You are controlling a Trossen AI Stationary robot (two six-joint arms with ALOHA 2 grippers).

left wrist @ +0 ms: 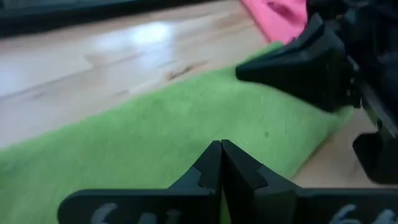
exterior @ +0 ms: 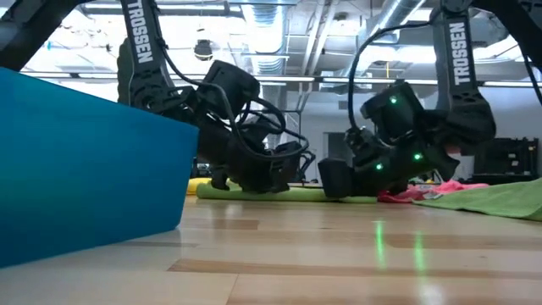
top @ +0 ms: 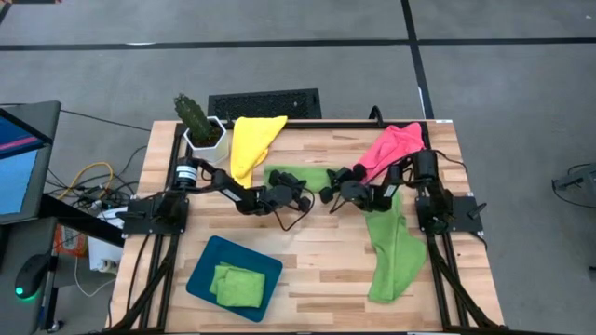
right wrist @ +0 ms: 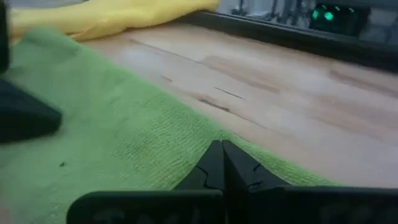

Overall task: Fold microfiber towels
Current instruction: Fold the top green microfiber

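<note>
Nearest the front edge, a dark teal tray point(top: 200, 276) is seen at about seven o'clock on the table point(top: 307, 251), with a folded green towel point(top: 237, 285) laid in it. At the centre, a lime green towel point(top: 300, 175) lies flat with its long axis running nine to three o'clock. Both claws are pressed down on it: the left gripper point(top: 303, 198) near its nine o'clock end, the right gripper point(top: 328, 196) near its three o'clock end, tips facing and almost equally near. In both wrist views the fingers are closed tight together, apparently resting on top of the cloth. A fold is judged likely. Farther back, a yellow towel point(top: 251, 140) lies at eleven o'clock and a pink towel point(top: 389, 149) at one.
</note>
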